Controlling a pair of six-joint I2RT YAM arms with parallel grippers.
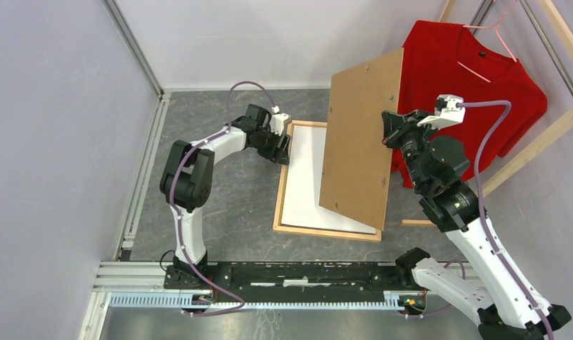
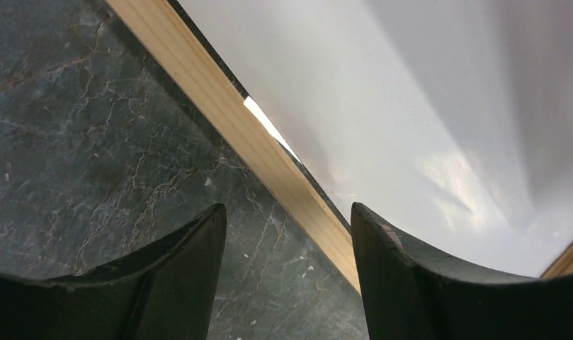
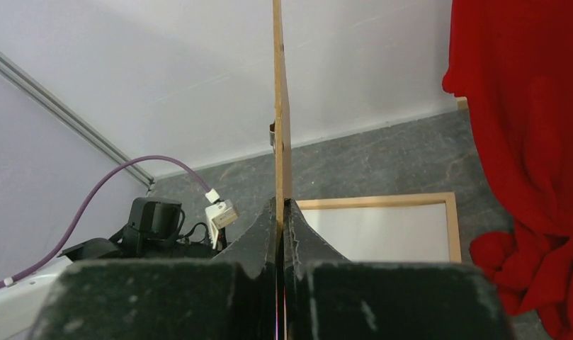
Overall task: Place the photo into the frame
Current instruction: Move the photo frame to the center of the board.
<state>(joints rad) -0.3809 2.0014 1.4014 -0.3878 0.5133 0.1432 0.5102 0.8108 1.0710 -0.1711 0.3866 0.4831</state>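
The frame [image 1: 282,185] lies flat on the grey table, its light wooden rails around a white sheet [image 1: 304,177], the photo with no printed side showing. Its brown fibreboard back [image 1: 361,142] stands tilted up over the frame's right half. My right gripper [image 1: 391,133] is shut on the board's right edge; in the right wrist view the board [image 3: 278,106] rises edge-on from the closed jaws [image 3: 281,203]. My left gripper [image 1: 286,147] is open at the frame's far left rail. In the left wrist view that rail [image 2: 227,106] runs between the fingers [image 2: 287,212], touching neither, beside the white sheet [image 2: 382,85].
A red T-shirt [image 1: 474,78] hangs on a wooden-beam rack [image 1: 545,134] at the back right, close behind my right arm. A wooden foot of the rack lies right of the frame. White walls and an aluminium rail [image 1: 138,184] bound the left side.
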